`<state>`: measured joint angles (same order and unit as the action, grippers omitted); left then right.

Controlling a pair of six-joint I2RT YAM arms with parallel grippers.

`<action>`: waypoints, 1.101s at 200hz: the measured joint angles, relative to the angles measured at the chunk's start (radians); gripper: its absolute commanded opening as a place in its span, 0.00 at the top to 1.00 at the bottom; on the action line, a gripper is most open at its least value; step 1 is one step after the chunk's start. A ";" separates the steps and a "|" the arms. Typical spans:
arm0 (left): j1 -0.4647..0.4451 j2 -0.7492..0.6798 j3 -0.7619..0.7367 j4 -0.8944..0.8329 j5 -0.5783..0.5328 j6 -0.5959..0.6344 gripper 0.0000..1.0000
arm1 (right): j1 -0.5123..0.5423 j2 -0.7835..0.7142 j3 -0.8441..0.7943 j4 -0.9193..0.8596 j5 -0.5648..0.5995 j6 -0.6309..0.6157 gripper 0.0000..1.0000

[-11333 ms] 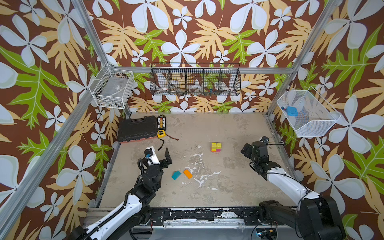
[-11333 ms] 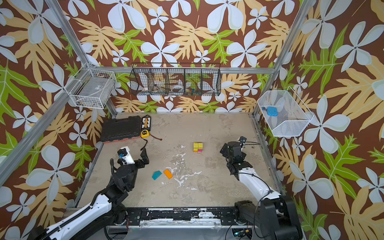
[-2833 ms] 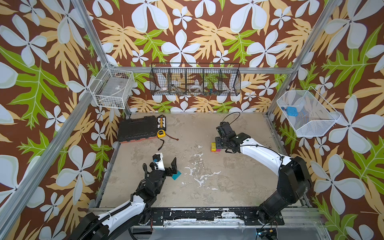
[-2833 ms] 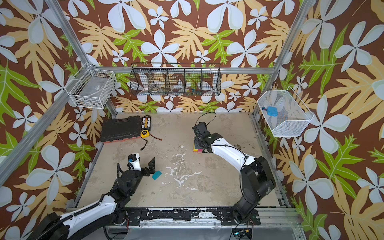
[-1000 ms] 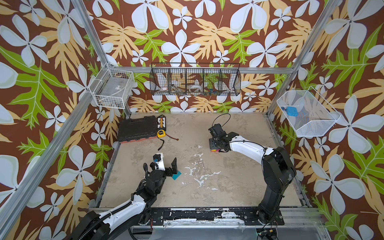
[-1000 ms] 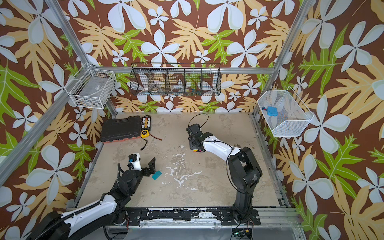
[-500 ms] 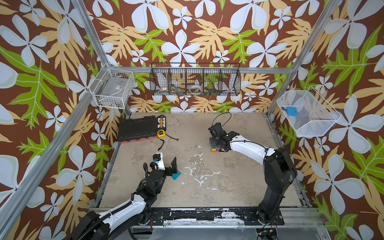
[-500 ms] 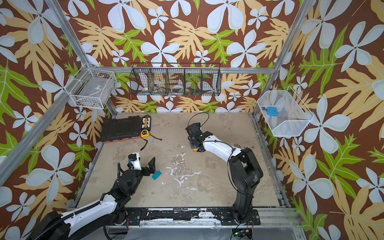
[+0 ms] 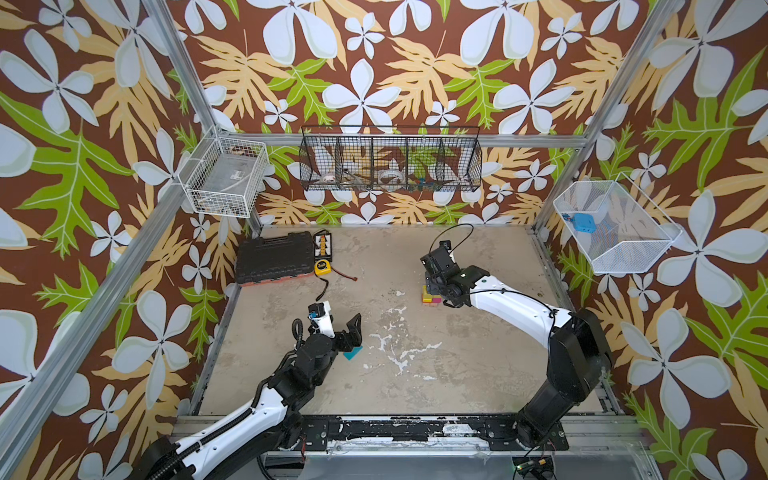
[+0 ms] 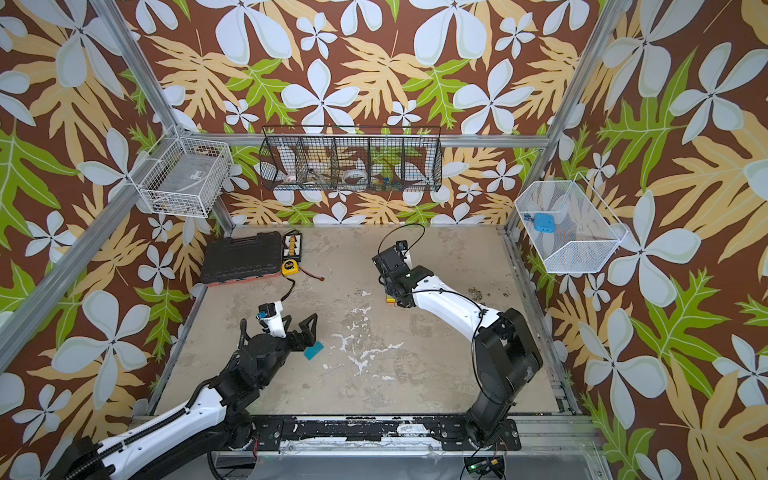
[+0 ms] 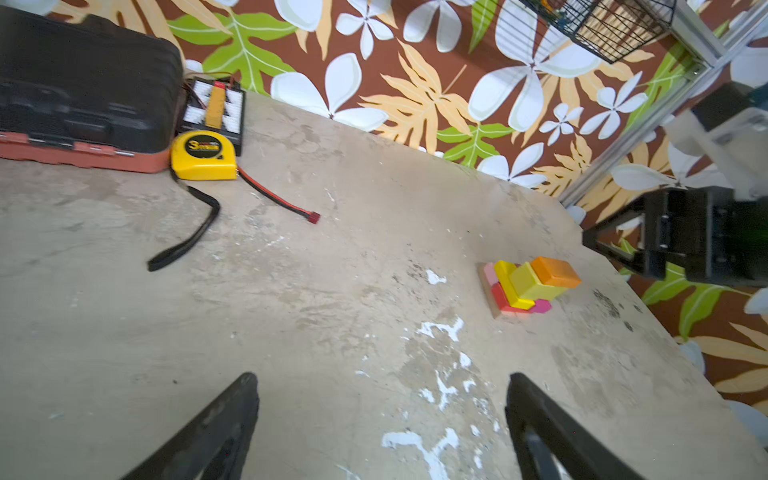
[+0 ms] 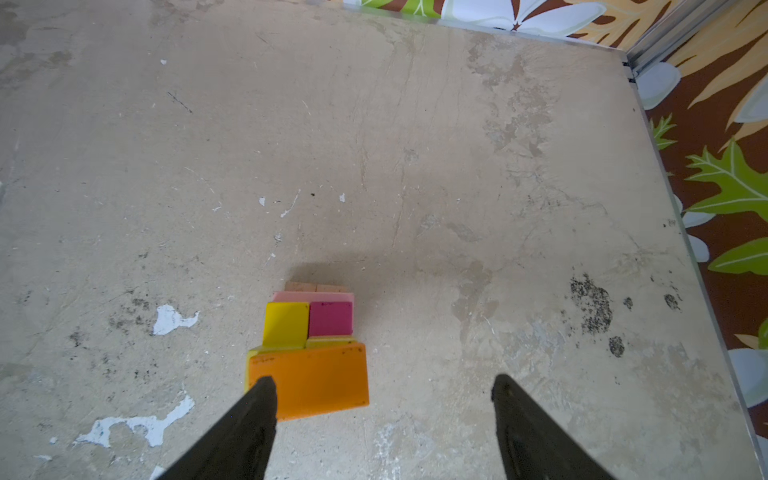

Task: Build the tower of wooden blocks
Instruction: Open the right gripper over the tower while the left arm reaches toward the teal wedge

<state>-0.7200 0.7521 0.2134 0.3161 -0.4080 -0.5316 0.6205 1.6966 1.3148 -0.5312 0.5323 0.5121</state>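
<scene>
Tower point(image 9: 431, 296) stands just right of the table's point(image 9: 415, 386) middle, back half, open room all round. Right hand point(image 12: 382, 380) hovers over its orange top block point(image 12: 320, 380), fingers spread wide. Left hand point(image 11: 382, 376) is spread and empty above the one loose teal block point(image 9: 353, 353). One tool case point(image 9: 274, 257) and one tape measure point(image 9: 322, 267) sit in the back-left corner, well clear.

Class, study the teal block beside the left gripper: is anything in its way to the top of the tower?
Nothing lies on the table between the teal block and the tower. But the right gripper, jaws open, hangs right over the tower's orange block, blocking the top until it withdraws.
</scene>
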 measured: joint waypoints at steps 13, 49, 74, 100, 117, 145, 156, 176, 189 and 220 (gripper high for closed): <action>-0.041 0.033 0.029 -0.047 -0.018 -0.024 0.06 | 0.003 0.002 0.005 -0.005 0.019 0.006 0.18; -0.064 0.128 0.062 -0.169 -0.040 -0.097 0.15 | 0.044 0.005 0.026 -0.023 0.096 0.009 0.17; -0.088 0.150 0.102 -0.249 -0.068 -0.129 0.16 | 0.068 0.020 0.041 -0.032 0.146 0.015 0.17; -0.130 0.164 0.163 -0.340 -0.109 -0.153 0.15 | 0.068 0.035 0.047 -0.040 0.167 0.023 0.16; -0.171 0.177 0.201 -0.404 -0.150 -0.174 0.13 | 0.069 0.034 0.045 -0.039 0.171 0.029 0.15; -0.218 0.195 0.249 -0.515 -0.202 -0.227 0.09 | 0.069 0.016 0.029 -0.037 0.167 0.029 0.14; -0.228 0.202 0.272 -0.563 -0.216 -0.259 0.02 | 0.069 0.011 0.026 -0.037 0.166 0.029 0.14; -0.239 0.224 0.327 -0.667 -0.240 -0.352 0.00 | 0.069 0.009 0.020 -0.035 0.162 0.029 0.13; -0.240 0.241 0.370 -0.745 -0.254 -0.432 0.00 | 0.069 0.008 0.018 -0.034 0.155 0.029 0.13; -0.240 0.228 0.442 -0.906 -0.298 -0.603 0.00 | 0.069 0.008 0.018 -0.034 0.140 0.026 0.13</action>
<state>-0.9596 0.9798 0.6556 -0.5903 -0.7055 -1.1343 0.6895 1.7050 1.3323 -0.5648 0.6724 0.5377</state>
